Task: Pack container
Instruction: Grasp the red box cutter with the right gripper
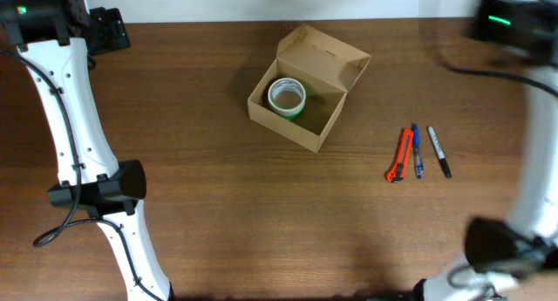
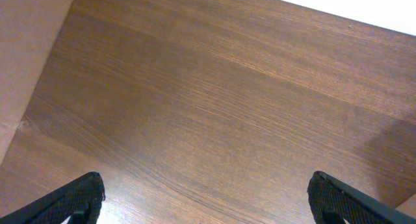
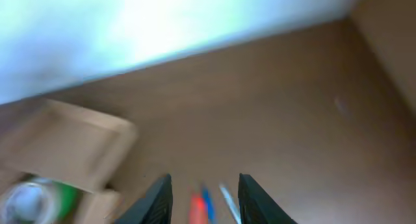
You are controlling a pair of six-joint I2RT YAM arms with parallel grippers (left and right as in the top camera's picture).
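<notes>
The container (image 1: 316,126) is a tan cardboard box at the table's middle back, with its flap lid (image 1: 324,52) standing open. A white-and-green tape roll (image 1: 287,97) lies inside it. My left gripper (image 2: 205,193) is open and empty over bare wood. My right gripper (image 3: 205,191) is open and empty, well above the table. Its blurred view shows the box (image 3: 71,146) and tape roll (image 3: 32,199) at the lower left. Both grippers show in the overhead view.
An orange utility knife (image 1: 400,154), a blue pen (image 1: 417,151) and a black marker (image 1: 439,152) lie side by side right of the box. They also show between my right fingers, far below, with the knife (image 3: 197,210) leftmost. The left arm (image 1: 78,153) spans the table's left side.
</notes>
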